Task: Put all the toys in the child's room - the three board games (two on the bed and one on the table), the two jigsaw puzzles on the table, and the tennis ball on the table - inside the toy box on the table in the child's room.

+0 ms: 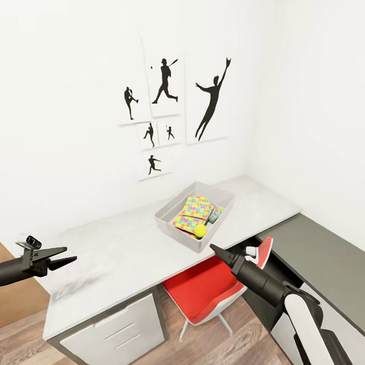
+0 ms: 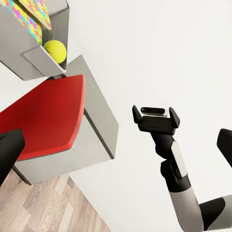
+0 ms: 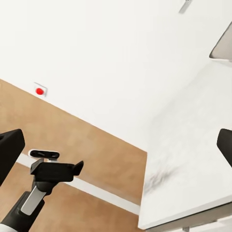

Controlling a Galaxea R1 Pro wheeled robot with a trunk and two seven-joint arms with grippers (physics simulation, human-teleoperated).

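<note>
The light grey toy box [image 1: 174, 207] stands on the table [image 1: 127, 248] near the wall. In it lie two jigsaw puzzles [image 1: 197, 207], stacked and tilted, with the tennis ball [image 1: 200, 230] at their near end. A green flat box [image 1: 216, 213], maybe a board game, peeks out beside them. My left gripper [image 1: 69, 255] hovers open over the table's left end, empty. In front of the toy box, above the chair, my right gripper [image 1: 214, 248] is open and empty. The left wrist view shows the toy box [image 2: 34, 60] and the tennis ball [image 2: 54, 50]. The bed is out of view.
A red chair [image 1: 200, 290] is tucked under the table below the toy box. White drawers [image 1: 117, 328] sit under the table's left end. A dark grey surface [image 1: 324, 261] runs along the right wall. Silhouette posters [image 1: 165, 87] hang on the wall behind.
</note>
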